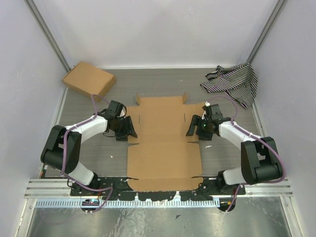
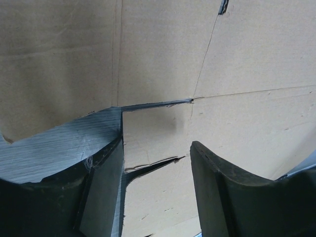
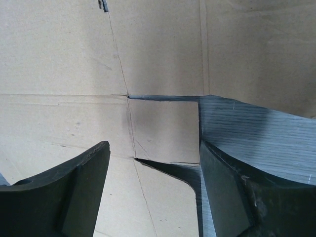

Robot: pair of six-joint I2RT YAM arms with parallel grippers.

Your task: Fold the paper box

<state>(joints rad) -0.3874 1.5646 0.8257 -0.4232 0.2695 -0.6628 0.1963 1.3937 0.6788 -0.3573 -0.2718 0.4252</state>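
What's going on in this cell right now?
Two arms are at a flat brown die-cut cardboard sheet lying unfolded on the grey table. The left gripper and right gripper are both open, one at each side edge, each lined up on a small side flap. Nothing is folded yet. A formed brown cardboard box sits far left, a striped cloth far right.

The left gripper (image 2: 157, 148) stood with its two dark fingers (image 2: 232, 197) spread apart, low over the paper box (image 2: 222, 64). The brown cardboard lay flat and filled most of the view, crossed by crease lines. A small flap (image 2: 153, 131) with cut edges lay in the gap between the fingertips. A wedge of grey table (image 2: 59, 145) showed at the left beside it.
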